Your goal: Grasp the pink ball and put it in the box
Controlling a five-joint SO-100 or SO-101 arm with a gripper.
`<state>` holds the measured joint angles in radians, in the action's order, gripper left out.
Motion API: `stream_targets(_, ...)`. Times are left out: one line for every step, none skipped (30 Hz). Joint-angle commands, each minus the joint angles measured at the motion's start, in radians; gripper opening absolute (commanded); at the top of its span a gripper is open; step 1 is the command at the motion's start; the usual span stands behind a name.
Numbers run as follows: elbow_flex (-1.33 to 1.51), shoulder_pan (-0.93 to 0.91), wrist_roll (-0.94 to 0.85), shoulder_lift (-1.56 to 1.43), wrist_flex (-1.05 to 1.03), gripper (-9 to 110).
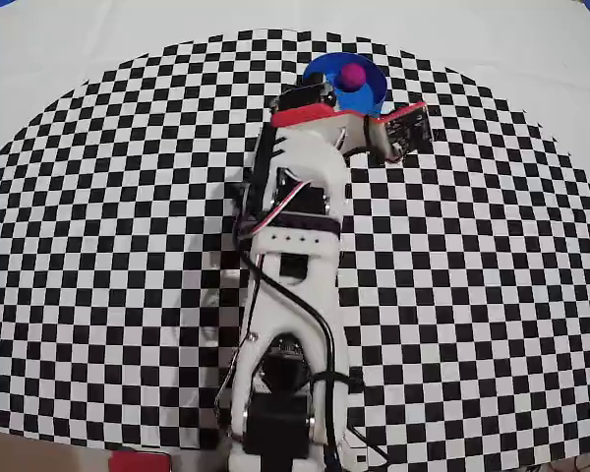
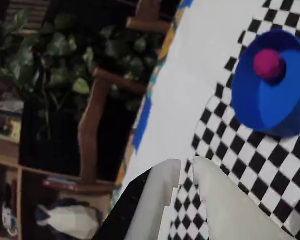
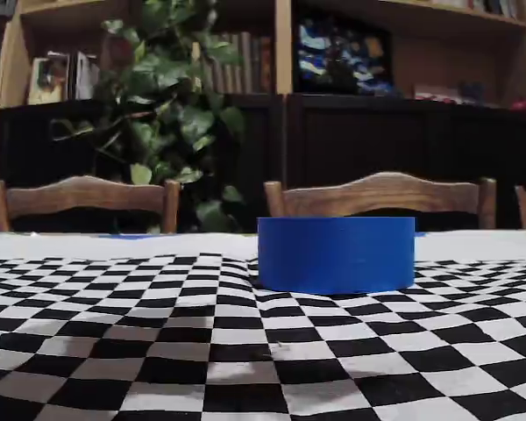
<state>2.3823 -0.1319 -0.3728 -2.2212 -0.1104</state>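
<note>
The pink ball (image 1: pixel 352 76) lies inside the round blue box (image 1: pixel 374 93) at the far edge of the checkered cloth. The wrist view shows the ball (image 2: pixel 268 63) resting on the floor of the box (image 2: pixel 280 110), at the upper right. My gripper (image 2: pixel 186 167) is at the bottom of that view, well apart from the box. Its white fingers (image 2: pixel 160 195) stand almost together with only a narrow slit, and nothing is between them. In the overhead view the arm (image 1: pixel 300 197) reaches up to the box and hides the fingertips. The fixed view shows only the box's wall (image 3: pixel 336 254); the ball is hidden behind it.
The checkered cloth (image 1: pixel 492 275) covers the table, with a plain white cloth (image 1: pixel 128 39) beyond it. Wooden chairs (image 3: pixel 381 193), a leafy plant (image 3: pixel 171 114) and dark shelves stand behind the table's far edge.
</note>
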Motion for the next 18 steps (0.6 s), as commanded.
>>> stream_targets(0.098,0.032,0.067,-0.189,-0.041,0)
stream_targets(0.138,0.044,0.083,-0.236,-0.057,0)
stream_targets(0.172,0.058,0.095,-0.284,-0.080,0)
stream_targets(0.201,0.071,0.107,-0.331,-0.115,0)
stream_targets(0.225,0.084,0.123,-0.374,-0.149,0)
stream_targets(0.247,0.095,0.138,-0.414,-0.179,0)
stream_targets(0.267,0.107,0.150,-0.453,-0.210,0)
stream_targets(0.284,0.117,0.166,-0.488,-0.239,0)
stream_targets(0.302,0.124,0.178,-0.523,-0.261,0)
stream_targets(0.324,0.130,0.187,-0.555,-0.279,0)
stream_targets(0.345,0.135,0.193,-0.588,-0.299,0)
stream_targets(0.370,0.140,0.199,-0.623,-0.318,0)
stream_targets(0.394,0.141,0.202,-0.655,-0.331,0)
stream_targets(0.419,0.144,0.204,-0.690,-0.345,0)
stream_targets(0.443,0.146,0.206,-0.727,-0.362,0)
stream_targets(0.466,0.146,0.206,-0.759,-0.379,0)
stream_targets(0.488,0.146,0.206,-0.792,-0.397,0)
stream_targets(0.509,0.146,0.206,-0.821,-0.414,0)
